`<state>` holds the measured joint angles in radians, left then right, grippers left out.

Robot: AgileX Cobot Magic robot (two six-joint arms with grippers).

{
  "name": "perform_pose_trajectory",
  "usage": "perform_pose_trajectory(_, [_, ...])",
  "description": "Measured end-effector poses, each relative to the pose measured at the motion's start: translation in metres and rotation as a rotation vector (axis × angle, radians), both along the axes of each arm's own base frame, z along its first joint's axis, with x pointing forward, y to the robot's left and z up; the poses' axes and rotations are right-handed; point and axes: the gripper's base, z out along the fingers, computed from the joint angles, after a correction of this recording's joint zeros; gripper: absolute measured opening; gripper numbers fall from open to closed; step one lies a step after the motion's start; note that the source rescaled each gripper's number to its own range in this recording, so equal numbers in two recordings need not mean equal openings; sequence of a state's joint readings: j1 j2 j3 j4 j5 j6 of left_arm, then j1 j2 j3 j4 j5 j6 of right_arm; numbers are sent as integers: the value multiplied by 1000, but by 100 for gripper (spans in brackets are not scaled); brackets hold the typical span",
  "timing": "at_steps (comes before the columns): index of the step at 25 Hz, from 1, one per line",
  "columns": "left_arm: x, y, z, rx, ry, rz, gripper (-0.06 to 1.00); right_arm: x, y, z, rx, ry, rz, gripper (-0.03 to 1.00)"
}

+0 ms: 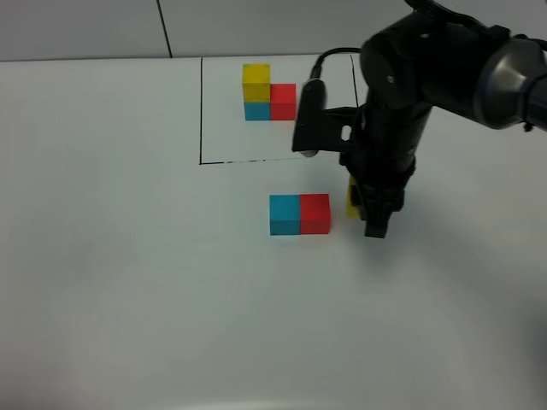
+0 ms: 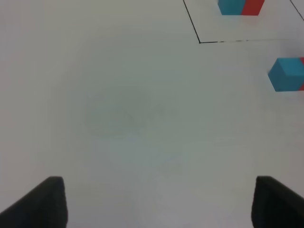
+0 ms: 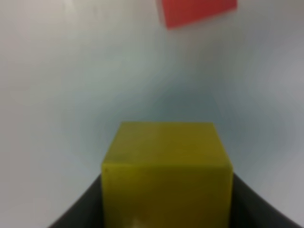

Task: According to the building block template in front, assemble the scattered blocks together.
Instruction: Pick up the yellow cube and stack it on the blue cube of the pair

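In the high view, the template (image 1: 267, 96) stands in the upper centre of the frame: a yellow cube on top of a cyan one, with a red cube joined to the cyan cube's right side. A thin black outline (image 1: 201, 111) drawn on the white surface (image 1: 128, 282) frames it on the left and below.

Just below that outline, near the middle of the frame, the loose cyan block (image 1: 285, 213) and the loose red block (image 1: 314, 213) sit side by side and touching, cyan on the left and red on the right. Right of the red block and a little apart from it is the yellow block (image 1: 352, 198), mostly hidden behind the right pincer (image 1: 376, 220).

The black right arm (image 1: 444, 68) comes in from the upper right corner and points down. The right wrist view shows its pincer clamped on the yellow block, which fills the lower middle of that frame between two dark fingers (image 3: 80, 213). The red block's corner appears at the top edge. The yellow block is raised off the surface.

The left pincer (image 2: 159, 204) is spread wide with nothing between its tips, which show as two dark shapes at the bottom corners of the left wrist view. It hangs over bare surface, well apart from the blocks. The cyan block lies at that frame's right edge and the template's corner at the top right.
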<state>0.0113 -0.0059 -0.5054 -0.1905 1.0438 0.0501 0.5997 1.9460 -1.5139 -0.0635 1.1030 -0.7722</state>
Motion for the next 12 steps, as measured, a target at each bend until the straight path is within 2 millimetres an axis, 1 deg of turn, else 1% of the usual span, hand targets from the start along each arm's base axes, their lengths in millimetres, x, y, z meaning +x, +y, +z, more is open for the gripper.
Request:
perform_pose_trajectory(4, [0, 0, 0, 0, 0, 0, 96, 2, 33, -4, -2, 36, 108, 2])
perform_pose_trajectory(6, [0, 0, 0, 0, 0, 0, 96, 4, 46, -7, 13, 44, 145, 2])
perform_pose_trajectory(8, [0, 0, 0, 0, 0, 0, 96, 8, 57, -10, 32, 57, 167, 2])
perform_pose_trajectory(12, [0, 0, 0, 0, 0, 0, 96, 21, 70, -20, 47, 63, 200, 2])
